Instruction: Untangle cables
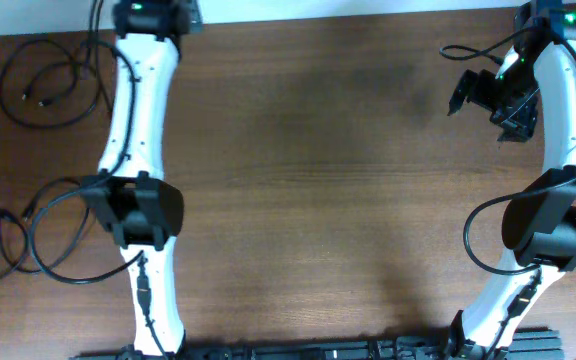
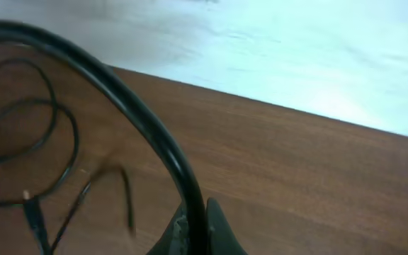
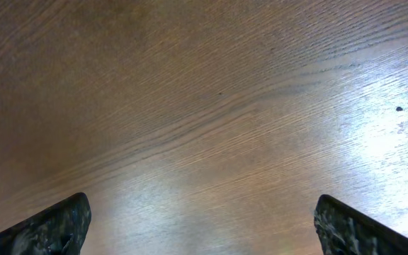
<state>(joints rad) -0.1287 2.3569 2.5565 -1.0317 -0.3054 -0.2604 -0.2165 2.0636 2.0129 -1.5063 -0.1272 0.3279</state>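
Cables (image 1: 48, 85) lie in loose loops at the far-left corner of the tabletop (image 1: 318, 180), with more at the left edge, all beside the left arm. Left pincer (image 2: 198, 230) is seen clenched, with one black strand running into its tips, apparently gripped. Right pincer (image 3: 201, 216) is spread wide over bare wood, well apart from the cables. Left arm is judged the nearer.

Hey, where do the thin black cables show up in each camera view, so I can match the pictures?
Overhead: the cables lie as loose loops in the picture's top-left corner, with more at its left edge.
Left wrist: thin loops on the picture's left side, behind a thick black wire close to the camera.
Right wrist: not in it; only bare wood.
Shared landmark: the brown wooden table, seen in all three views.
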